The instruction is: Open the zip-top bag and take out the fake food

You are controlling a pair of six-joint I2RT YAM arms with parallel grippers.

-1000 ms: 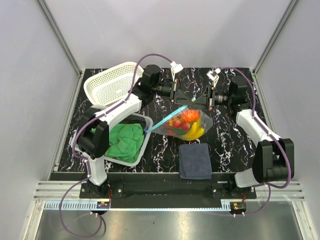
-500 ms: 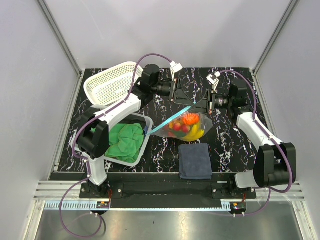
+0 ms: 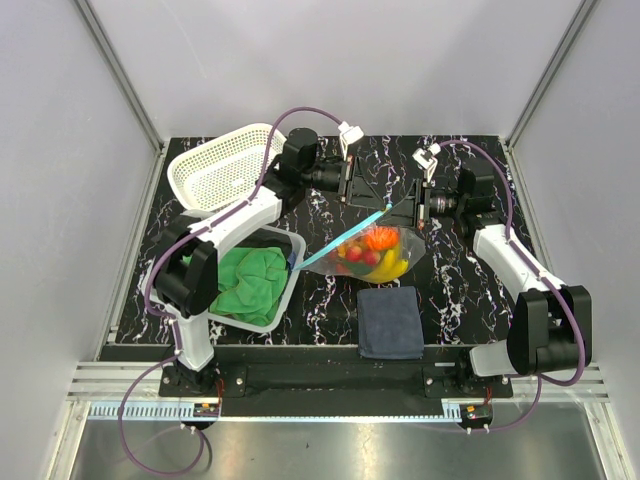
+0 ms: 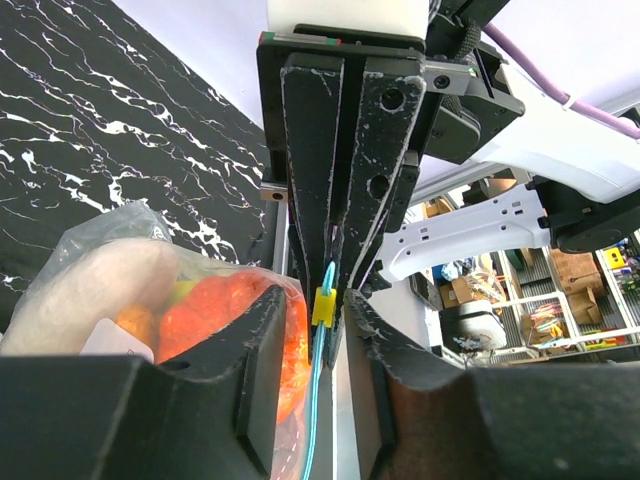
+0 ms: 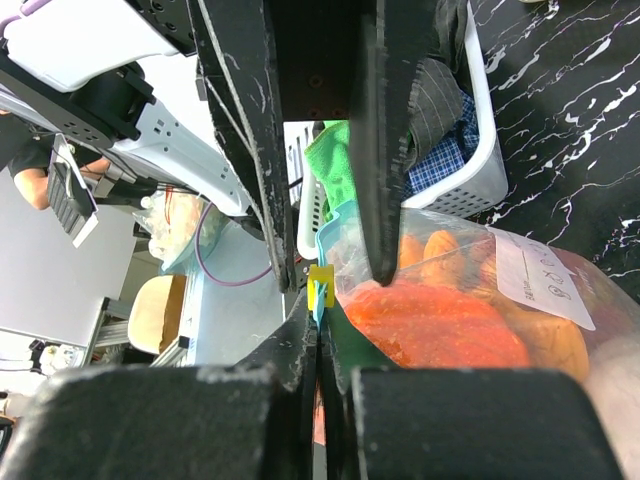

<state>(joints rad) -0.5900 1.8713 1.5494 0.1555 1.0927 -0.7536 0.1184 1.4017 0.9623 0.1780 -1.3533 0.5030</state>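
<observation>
The zip-top bag (image 3: 375, 250) hangs over the middle of the table, its teal zip strip (image 3: 335, 243) slanting up to the right. Inside it is the fake food: an orange-red fruit (image 3: 380, 238), a yellow banana bunch (image 3: 392, 265) and red berries (image 3: 356, 252). My right gripper (image 3: 398, 208) is shut on the strip's upper end, just behind the yellow slider (image 5: 320, 285); its fingers (image 5: 300, 350) are pressed together. My left gripper (image 3: 368, 193) faces it, open, its fingers (image 4: 262, 330) either side of the strip and the slider (image 4: 322, 307) without touching them.
A white mesh basket (image 3: 215, 170) lies at the back left. A clear bin (image 3: 292, 262) holding a green cloth (image 3: 250, 280) stands front left, right beside the bag's lower corner. A dark blue folded cloth (image 3: 390, 320) lies in front of the bag.
The right arm has barely moved, and the bag hangs in much the same place. The left gripper has stayed in place but has opened part way.
</observation>
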